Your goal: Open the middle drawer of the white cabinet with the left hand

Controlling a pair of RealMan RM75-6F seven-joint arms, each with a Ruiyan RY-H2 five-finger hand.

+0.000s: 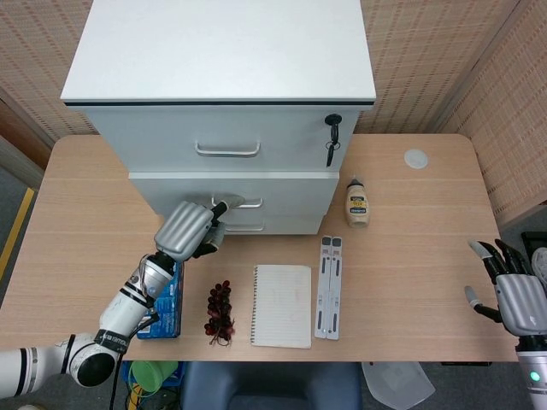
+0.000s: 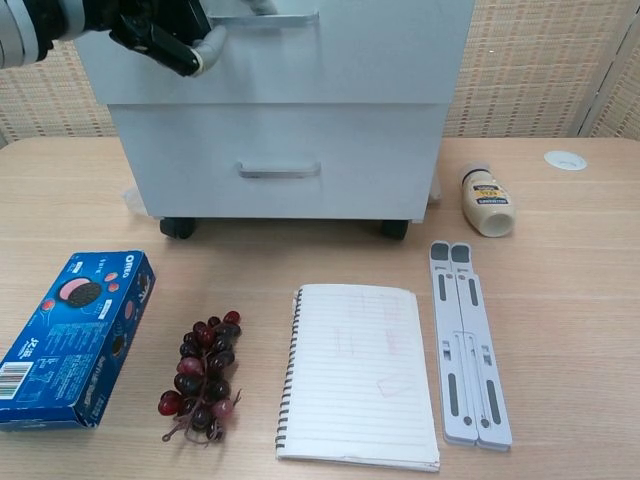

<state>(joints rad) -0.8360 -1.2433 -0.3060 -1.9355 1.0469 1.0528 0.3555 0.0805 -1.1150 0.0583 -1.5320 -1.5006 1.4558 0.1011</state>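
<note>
While its fingers curl around the thin metal handle of the middle drawer, the left hand holds on at the handle's left end. That drawer sticks out a little from the front of the tall white cabinet, which stands at the far edge of the wooden bench. The right hand hangs past the bench's right edge with its fingers spread, holding nothing.

Only the head view shows the right hand and the black key in the top drawer. The chest view shows the cabinet's little black wheels. Near the front edge lie a blue cookie box, dark red grapes, a lined spiral notebook and a folded white stand.
</note>
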